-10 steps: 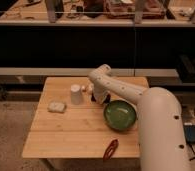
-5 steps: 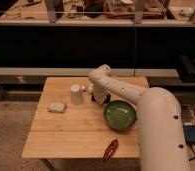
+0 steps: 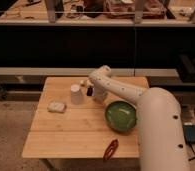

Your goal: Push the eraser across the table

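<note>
The table (image 3: 66,132) has a light wooden plank top. My white arm reaches in from the lower right, and its gripper (image 3: 90,90) is low over the far middle of the table, just right of a white cup (image 3: 76,94). At the gripper there is a small dark shape (image 3: 90,92). I cannot tell whether it is the eraser or part of the gripper. No other black block shows, and the arm hides the table behind it.
A green bowl (image 3: 121,116) sits at the right of the table, beside the arm. A small pale pad (image 3: 56,106) lies at the left. A slim red-brown object (image 3: 111,148) rests near the front edge. Dark shelving stands behind the table.
</note>
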Tool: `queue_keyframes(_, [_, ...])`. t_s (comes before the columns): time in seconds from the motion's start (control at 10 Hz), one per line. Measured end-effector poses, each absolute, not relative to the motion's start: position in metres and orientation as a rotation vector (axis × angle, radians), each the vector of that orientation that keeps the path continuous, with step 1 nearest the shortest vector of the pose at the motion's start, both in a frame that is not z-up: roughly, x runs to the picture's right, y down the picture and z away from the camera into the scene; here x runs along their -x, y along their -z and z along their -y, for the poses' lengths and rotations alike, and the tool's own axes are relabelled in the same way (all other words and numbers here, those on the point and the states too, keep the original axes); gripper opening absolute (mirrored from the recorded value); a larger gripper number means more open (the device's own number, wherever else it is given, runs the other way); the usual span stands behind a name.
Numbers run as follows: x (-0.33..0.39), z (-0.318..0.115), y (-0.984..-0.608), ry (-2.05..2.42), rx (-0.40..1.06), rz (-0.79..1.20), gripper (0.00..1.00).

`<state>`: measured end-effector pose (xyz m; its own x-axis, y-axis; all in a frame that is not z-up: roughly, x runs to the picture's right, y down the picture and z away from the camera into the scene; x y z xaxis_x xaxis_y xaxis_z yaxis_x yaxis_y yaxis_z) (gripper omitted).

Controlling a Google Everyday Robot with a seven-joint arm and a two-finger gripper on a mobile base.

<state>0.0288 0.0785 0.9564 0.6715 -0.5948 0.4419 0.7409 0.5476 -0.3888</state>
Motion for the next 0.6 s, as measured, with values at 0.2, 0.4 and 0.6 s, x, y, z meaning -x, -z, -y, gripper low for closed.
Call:
queue_keyframes(0.2, [-0.0306,-0.0782,-0.9564,0.801,0.587,0.27,0.8])
queue_keyframes(0.4, [-0.0286,-0.0784,-0.9565,0.803,0.587,0.272,0.8])
queue_keyframes(0.6, [-0.0288,-0.0777,-0.956,0.802,0.586,0.272,0.8])
